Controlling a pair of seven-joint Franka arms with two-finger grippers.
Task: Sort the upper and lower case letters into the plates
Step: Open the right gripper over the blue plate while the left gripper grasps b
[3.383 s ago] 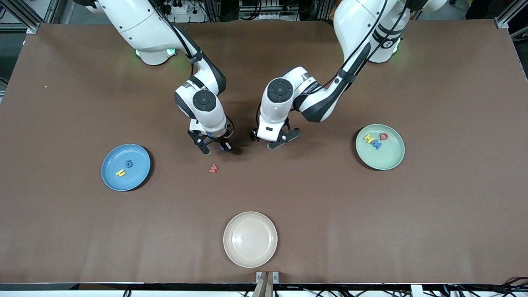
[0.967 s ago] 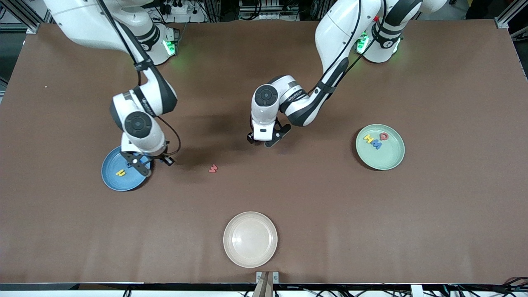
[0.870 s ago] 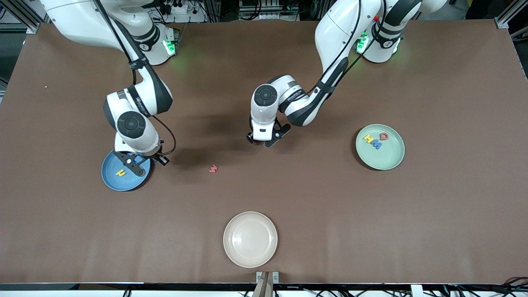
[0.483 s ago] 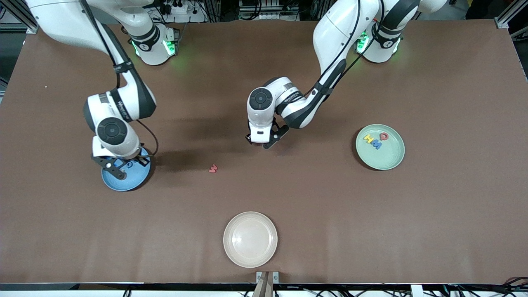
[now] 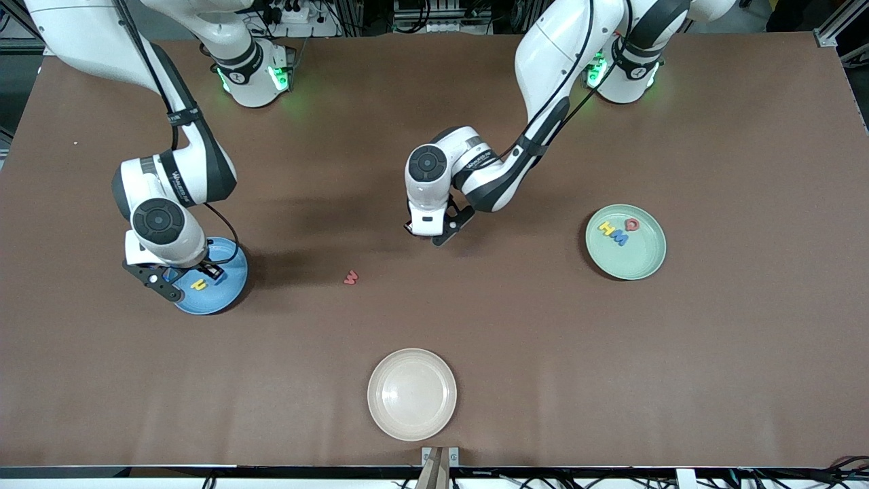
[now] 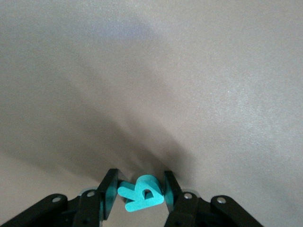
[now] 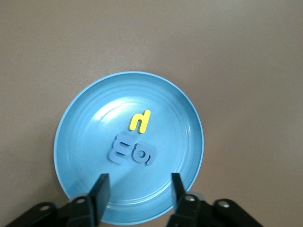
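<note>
1. nearest me i see the cream plate (image 5: 412, 394), bare.
2. a red letter (image 5: 350, 277) lies loose mid-table.
3. my right gripper (image 7: 137, 195) hangs spread over the blue plate (image 7: 75, 137), which holds a yellow letter (image 7: 140, 121) and two blue letters (image 7: 130, 151).
4. the mint plate (image 5: 641, 261) holds three letters (image 5: 616, 231).
5. my left gripper (image 6: 140, 198) pinches a teal letter (image 6: 142, 193) over bare table.

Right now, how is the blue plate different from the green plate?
The blue plate sits toward the right arm's end, under the open right gripper; the green plate sits toward the left arm's end with no gripper over it. The blue plate holds one yellow and two blue letters; the green plate holds one yellow, one blue, one red. Both are round, rimmed and alike in size.
</note>
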